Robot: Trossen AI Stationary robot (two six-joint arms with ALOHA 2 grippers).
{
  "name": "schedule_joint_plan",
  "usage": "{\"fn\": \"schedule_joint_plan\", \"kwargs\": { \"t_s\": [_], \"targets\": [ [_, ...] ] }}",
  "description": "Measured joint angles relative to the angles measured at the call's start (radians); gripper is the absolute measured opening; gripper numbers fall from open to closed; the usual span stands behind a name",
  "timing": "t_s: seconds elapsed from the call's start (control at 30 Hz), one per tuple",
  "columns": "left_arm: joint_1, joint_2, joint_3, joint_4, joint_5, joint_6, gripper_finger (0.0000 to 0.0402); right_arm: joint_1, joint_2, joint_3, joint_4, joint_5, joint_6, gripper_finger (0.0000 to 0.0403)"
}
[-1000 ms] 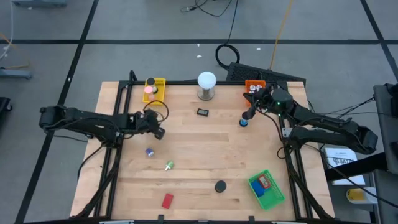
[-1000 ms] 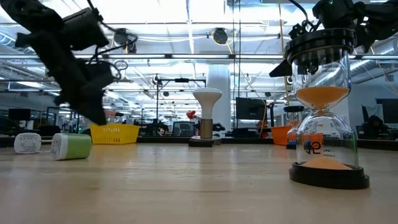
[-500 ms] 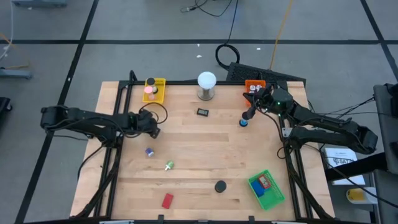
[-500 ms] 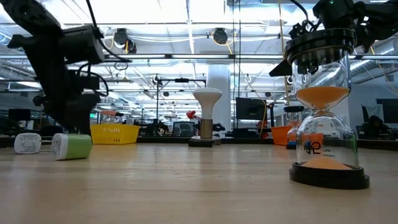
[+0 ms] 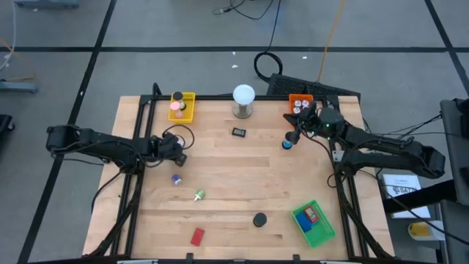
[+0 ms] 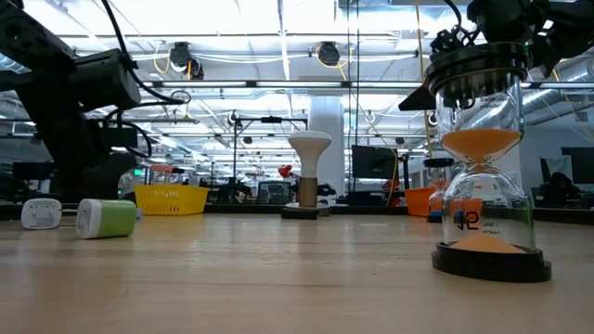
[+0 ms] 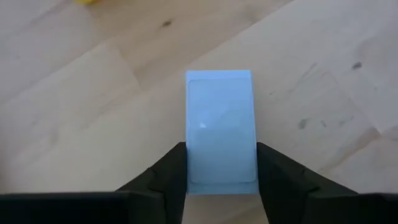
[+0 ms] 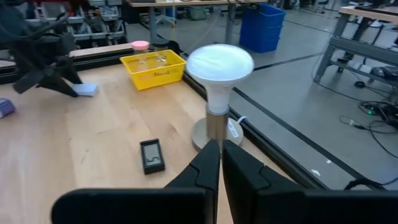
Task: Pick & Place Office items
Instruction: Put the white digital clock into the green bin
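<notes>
My left gripper (image 5: 178,152) stands over the table's left half, shut on a pale blue flat block (image 7: 221,118); the block (image 8: 85,89) also shows in the right wrist view. My right gripper (image 5: 292,136) is shut and hovers by a small blue hourglass (image 6: 483,158), near the orange tray (image 5: 299,103). A purple bit (image 5: 176,178), a green bit (image 5: 199,195), a red block (image 5: 197,236) and a small black rectangle (image 5: 239,132) lie flat on the wood; the black round piece is the top cap of a standing hourglass with orange sand. My left gripper pinches the blue block between its two fingers (image 7: 174,168), one on each long side, at the end nearest the wrist (image 7: 221,177). The rest of the block sticks out ahead of the fingertips, flat and close over the wood; whether it touches the table I cannot tell. My right gripper is by the small blue hourglass; I cannot tell whether it touches it.
A white ball lamp (image 5: 243,99) stands at the far edge. The yellow tray (image 5: 183,107) at far left holds a pink round piece. The green tray (image 5: 314,224) at near right holds a red and a blue block. Bare wood lies in the table's middle.
My left gripper has drawn back toward the table's left edge and slightly toward the far edge, coming down to the blue block. In the low view that arm has moved left and down, closer to the green bit.
</notes>
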Motion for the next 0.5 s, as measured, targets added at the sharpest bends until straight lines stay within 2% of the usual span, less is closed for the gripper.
{"fn": "schedule_joint_plan", "kwargs": {
  "t_s": [0.2, 0.33, 0.43, 0.5],
  "targets": [
    [-0.046, -0.023, 0.015, -0.005, -0.030, 0.019, 0.0158, 0.035, 0.000, 0.000, 0.000, 0.001, -0.006, 0.0013],
    [-0.089, -0.098, 0.018, 0.104, -0.095, 0.070, 0.0158, 0.059, 0.000, 0.000, -0.001, 0.003, 0.018, 0.0013],
    [-0.137, -0.134, -0.002, 0.330, -0.121, 0.167, 0.0158, 0.086, 0.000, -0.020, 0.039, 0.001, 0.048, 0.0016],
    [-0.169, -0.135, -0.048, 0.603, -0.126, 0.276, 0.0158, 0.109, 0.006, -0.060, 0.108, 0.001, 0.065, 0.0022]
  ]
}}
